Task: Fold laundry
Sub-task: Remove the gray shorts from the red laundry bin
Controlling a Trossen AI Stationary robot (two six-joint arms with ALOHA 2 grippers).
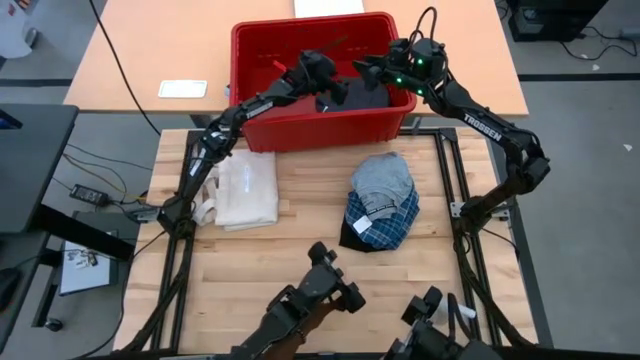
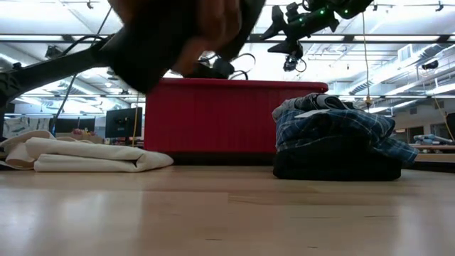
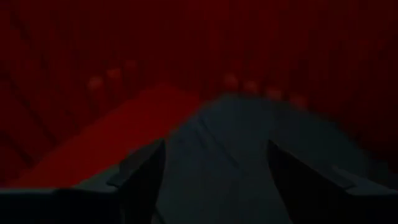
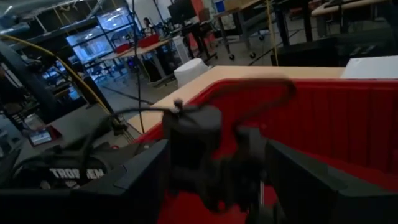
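From above, both my arms reach into the red bin [image 1: 262, 126] at the far edge of the table [image 1: 300, 255]. My left tool [image 1: 335, 92] is down among the dark clothes [image 1: 368, 97] lying in the bin, while my right tool [image 1: 362, 66] hovers over the bin's right side, well above the same heap. On the table itself a folded cream cloth [image 1: 248, 190] lies to the left, and a stack of grey cloth [image 1: 385, 175] over plaid cloth [image 1: 382, 222] over a black piece sits to the right, well apart from either tool. From table height the bin stands behind that stack, and the right arm hangs above the bin's rim; the dark blur close to the lens is the operator's hand and control rig. Through my left wrist camera my left tool's fingers [image 3: 140, 180] stand apart with dark grey cloth [image 3: 217, 155] running between them against the red bin floor; I judge they straddle it without pinching yet. Through my right wrist camera my right tool's fingers [image 4: 143, 171] are also spread, holding nothing, with the left arm's wrist directly ahead and the bin wall behind. To do this pick well, I should close the left tool on a single layer near an edge, lift straight up so nothing else drags along, and keep the right tool clear until a corner hangs free to take.
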